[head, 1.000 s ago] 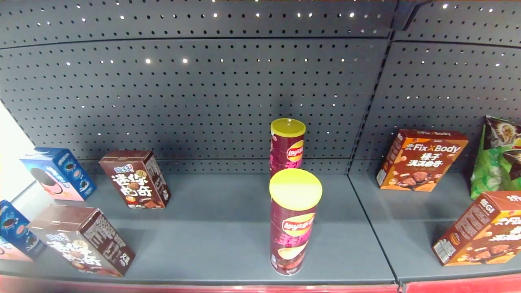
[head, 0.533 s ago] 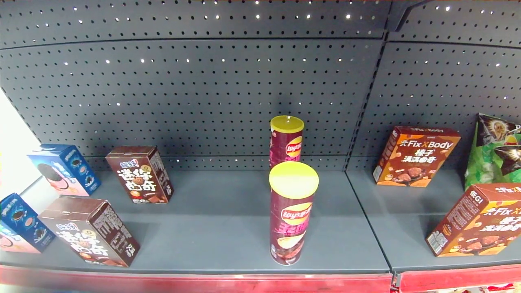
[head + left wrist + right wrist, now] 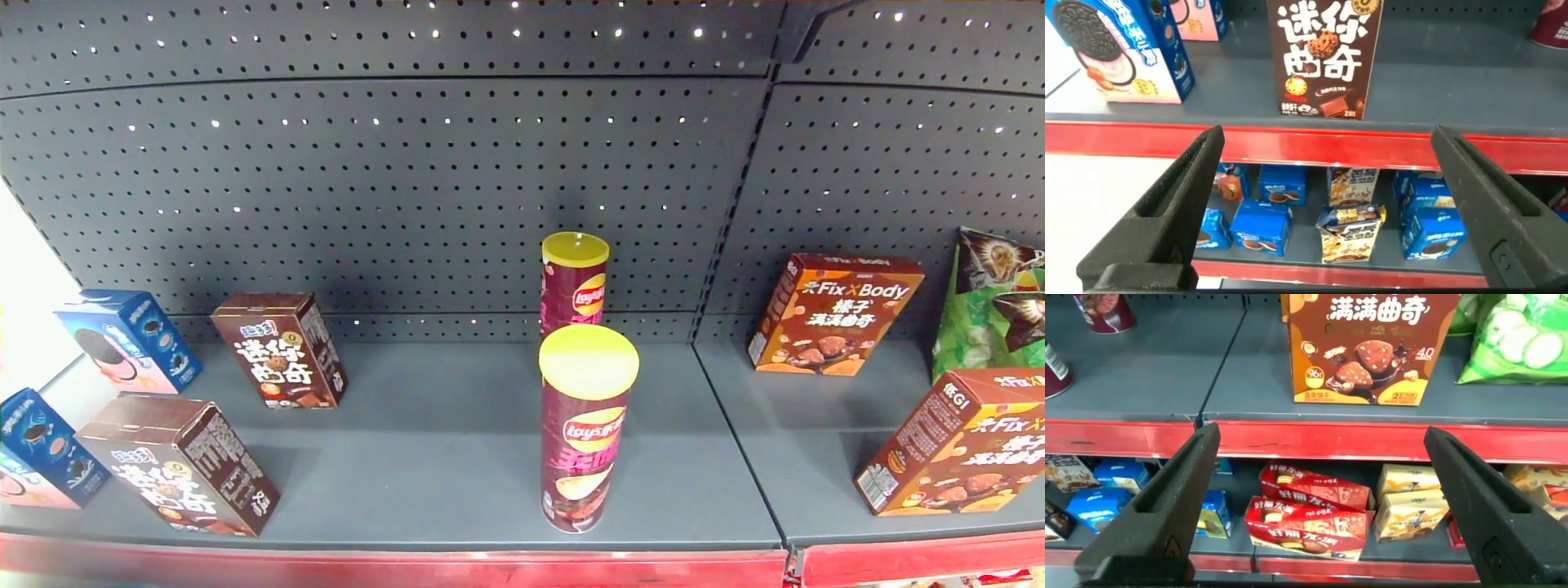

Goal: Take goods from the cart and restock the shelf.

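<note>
Two tall maroon chip cans with yellow lids [image 3: 584,433] stand upright, one behind the other, at the middle of a dark grey metal shelf [image 3: 441,457] with a red front edge. Dark brown cookie boxes [image 3: 282,351] and blue cookie boxes [image 3: 131,339] sit to their left, orange-brown snack boxes [image 3: 837,314] and a green bag [image 3: 992,306] to their right. The black left gripper [image 3: 1323,212] and black right gripper [image 3: 1319,506] each hang before the red edge, fingers spread wide, holding nothing.
</note>
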### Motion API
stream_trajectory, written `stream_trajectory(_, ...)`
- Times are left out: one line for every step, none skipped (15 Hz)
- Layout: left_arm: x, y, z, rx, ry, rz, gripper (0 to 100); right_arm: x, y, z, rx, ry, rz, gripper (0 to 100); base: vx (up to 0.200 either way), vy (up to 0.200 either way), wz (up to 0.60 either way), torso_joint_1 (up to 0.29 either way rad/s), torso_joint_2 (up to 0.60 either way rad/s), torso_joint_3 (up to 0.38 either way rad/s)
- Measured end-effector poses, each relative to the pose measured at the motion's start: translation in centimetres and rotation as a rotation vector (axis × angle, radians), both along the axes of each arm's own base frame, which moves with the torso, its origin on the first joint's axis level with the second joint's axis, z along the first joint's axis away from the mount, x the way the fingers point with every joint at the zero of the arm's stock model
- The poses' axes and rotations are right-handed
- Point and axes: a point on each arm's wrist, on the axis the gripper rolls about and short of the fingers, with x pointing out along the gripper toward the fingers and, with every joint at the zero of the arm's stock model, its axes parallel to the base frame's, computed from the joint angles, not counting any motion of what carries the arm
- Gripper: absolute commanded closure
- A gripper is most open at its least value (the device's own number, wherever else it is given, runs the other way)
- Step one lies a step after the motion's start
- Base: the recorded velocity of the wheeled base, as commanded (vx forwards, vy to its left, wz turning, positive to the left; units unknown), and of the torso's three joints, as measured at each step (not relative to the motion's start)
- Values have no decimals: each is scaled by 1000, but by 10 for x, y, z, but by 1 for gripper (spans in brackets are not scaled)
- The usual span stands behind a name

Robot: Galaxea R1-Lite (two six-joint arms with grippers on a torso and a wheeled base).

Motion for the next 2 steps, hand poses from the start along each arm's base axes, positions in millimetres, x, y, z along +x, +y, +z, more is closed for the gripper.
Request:
stream_trajectory(0, 0, 0, 0, 0, 0, 0, 0, 0, 0, 0, 0, 0, 0, 0, 0, 0, 0, 0, 0)
stream_trajectory(0, 0, 0, 0, 0, 0, 0, 0, 0, 0, 0, 0, 0, 0, 0, 0, 0, 0, 0, 0)
